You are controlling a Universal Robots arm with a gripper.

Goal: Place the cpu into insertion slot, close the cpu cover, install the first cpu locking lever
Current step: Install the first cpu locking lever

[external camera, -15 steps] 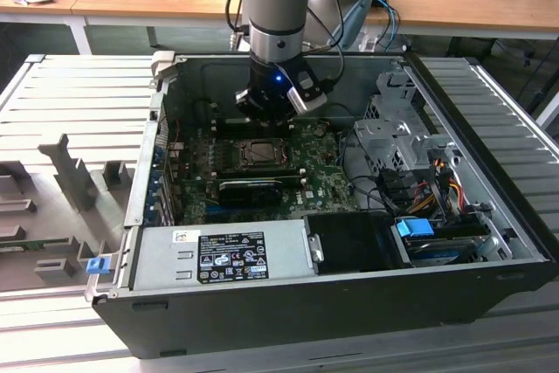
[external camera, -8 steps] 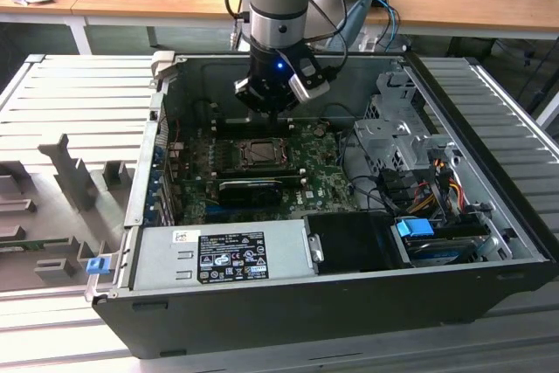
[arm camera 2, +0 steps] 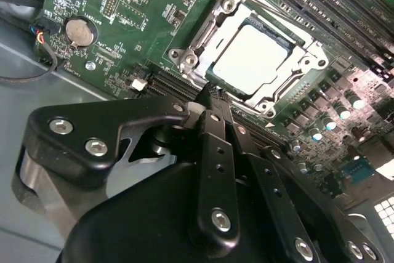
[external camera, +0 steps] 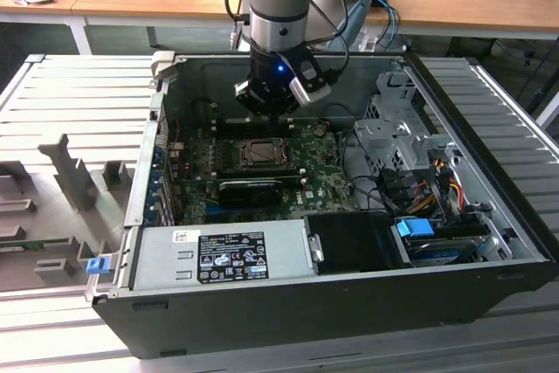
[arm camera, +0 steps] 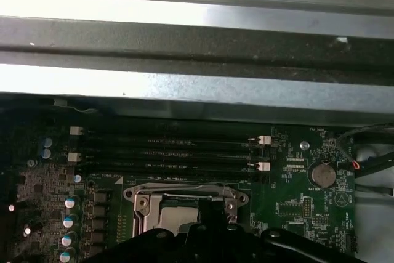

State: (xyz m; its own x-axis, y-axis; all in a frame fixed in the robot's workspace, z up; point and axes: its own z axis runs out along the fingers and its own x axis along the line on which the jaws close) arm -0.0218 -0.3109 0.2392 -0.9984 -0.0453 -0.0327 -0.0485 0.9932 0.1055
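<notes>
Cpu (arm camera 2: 257,60) matt pale metal; cpu cover (arm camera 2: 203,41) shiny steel.

Pale beige cpu (arm camera 2: 257,60), silver cpu cover (arm camera 2: 203,41), green motherboard (arm camera 2: 98,23)

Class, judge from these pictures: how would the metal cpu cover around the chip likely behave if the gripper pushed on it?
The cpu cover looks like thin stamped metal with a cut-out centre, so probably light and a little springy. It lies flat over the cpu on the insertion slot, so a push would likely meet firm resistance. Its shiny face may be slippery under the gripper.
</notes>
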